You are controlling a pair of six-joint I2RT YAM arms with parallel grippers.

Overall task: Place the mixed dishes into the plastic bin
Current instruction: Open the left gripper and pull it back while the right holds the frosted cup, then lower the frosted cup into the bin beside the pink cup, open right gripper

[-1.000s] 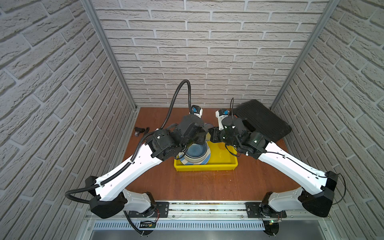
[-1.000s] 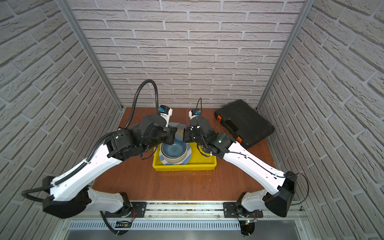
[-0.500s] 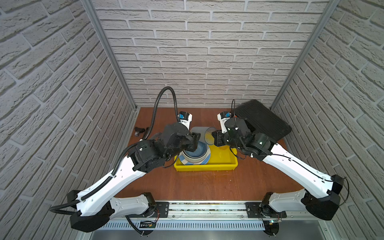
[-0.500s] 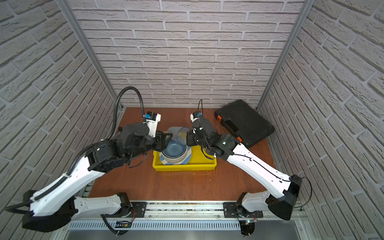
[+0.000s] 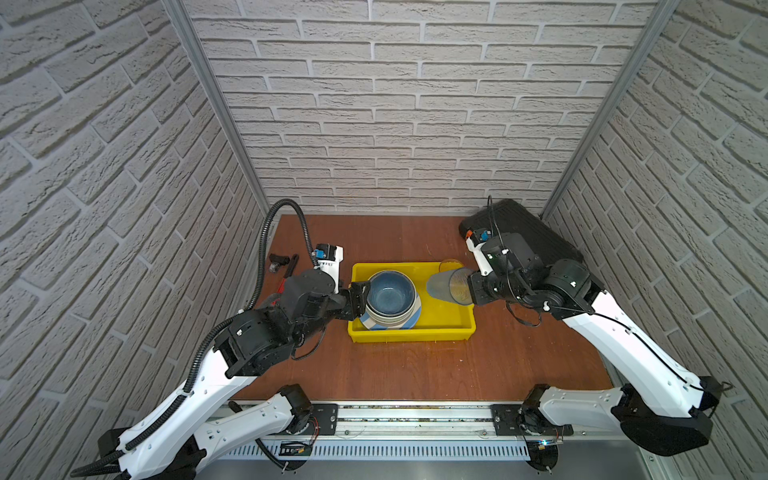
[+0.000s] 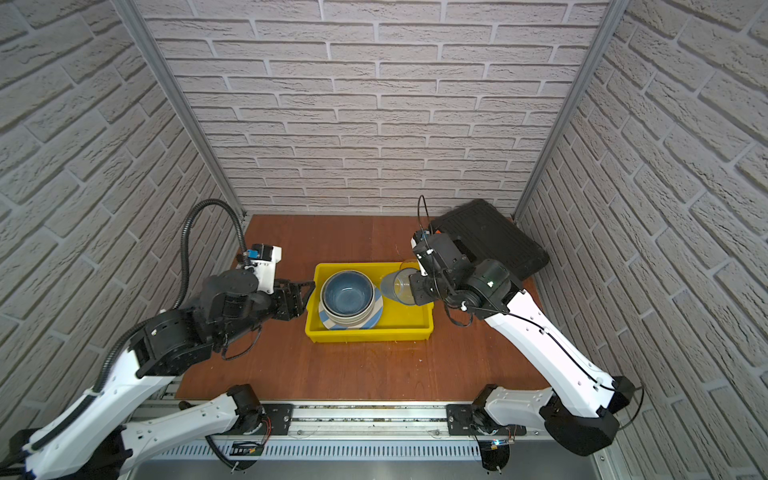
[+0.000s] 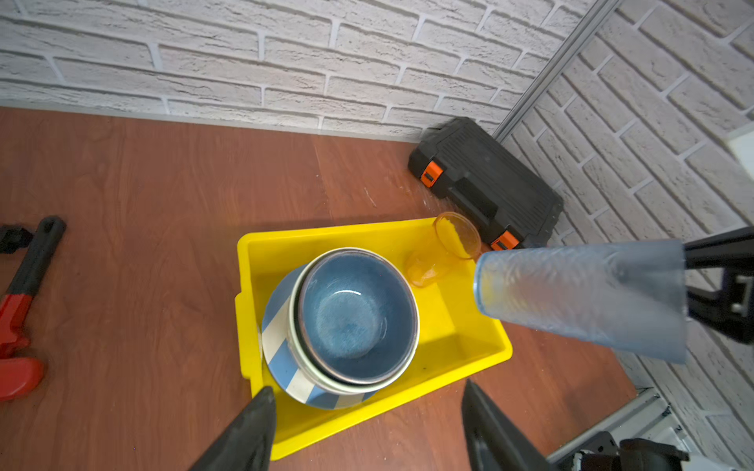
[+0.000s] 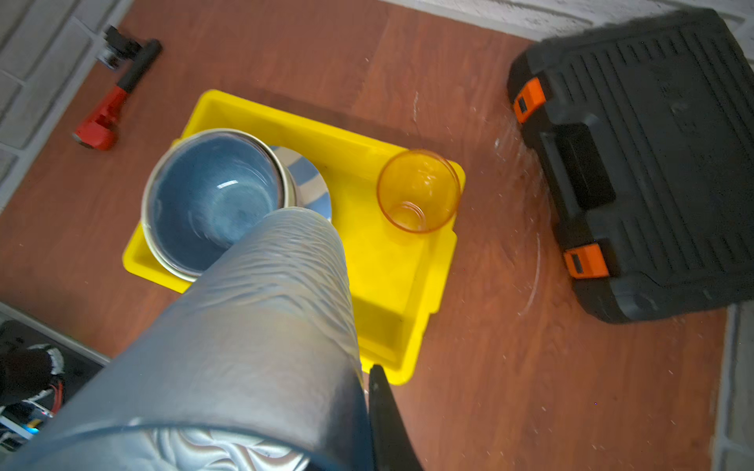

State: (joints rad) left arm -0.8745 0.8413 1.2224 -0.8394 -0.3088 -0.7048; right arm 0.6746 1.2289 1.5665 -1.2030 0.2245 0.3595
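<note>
The bin (image 5: 411, 334) is smooth, glossy yellow plastic, and the bowl (image 5: 390, 296) in it has a shiny, speckled blue glaze. The bluish tumbler (image 7: 579, 297) is translucent with a rippled wall, while the amber tumbler (image 8: 418, 191) is clear and smooth. The table (image 5: 415, 365) shows reddish wood grain with a dull sheen, and the case (image 7: 489, 179) is matt, ribbed black plastic.

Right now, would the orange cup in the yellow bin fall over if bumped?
Probably: the orange tumbler is tall with a narrow base, so it may tip. Being round, it'd likely roll to the yellow bin wall.
</note>
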